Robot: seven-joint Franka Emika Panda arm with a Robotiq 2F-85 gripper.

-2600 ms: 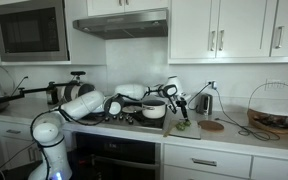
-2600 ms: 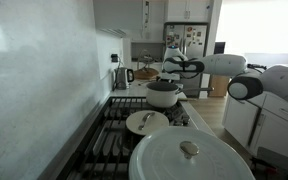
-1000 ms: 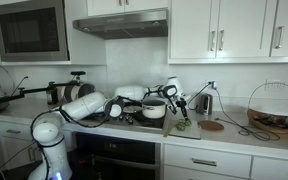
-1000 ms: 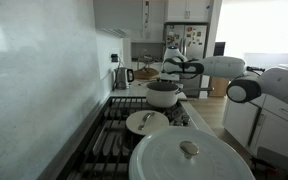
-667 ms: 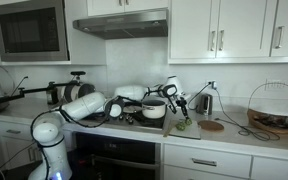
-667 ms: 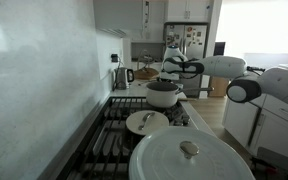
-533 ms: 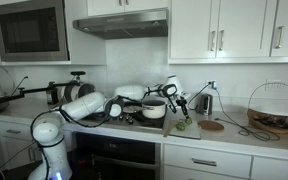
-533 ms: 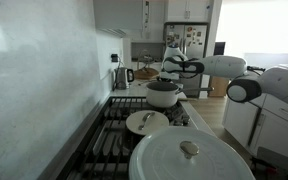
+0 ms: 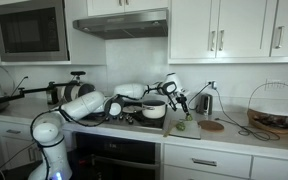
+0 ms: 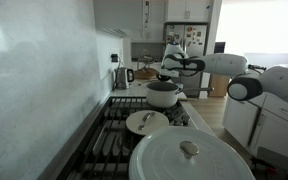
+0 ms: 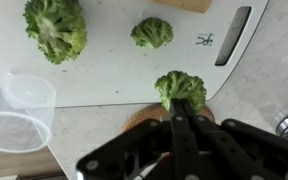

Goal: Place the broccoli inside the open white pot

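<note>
In the wrist view my gripper (image 11: 178, 103) is shut on a small green broccoli (image 11: 180, 86) floret, held just past the near edge of a white cutting board (image 11: 114, 70). Two more florets, a large one (image 11: 55, 26) and a smaller one (image 11: 152, 32), lie on that board. In both exterior views the gripper (image 9: 180, 106) (image 10: 165, 73) hangs beside the open white pot (image 9: 154, 108) (image 10: 164, 95), which stands on the stove with its dark rim showing. The pot is out of the wrist view.
A clear plastic cup (image 11: 17, 112) stands at the board's left corner. A round wooden trivet (image 11: 144, 116) lies under the gripper. A big lidded white pot (image 10: 189, 160) and a flat lid (image 10: 147, 122) sit on the burners. A kettle (image 9: 204, 101) and wire basket (image 9: 272, 108) stand further along the counter.
The jaws have closed fully on the floret. The gripper has risen slightly off the cutting board with it.
</note>
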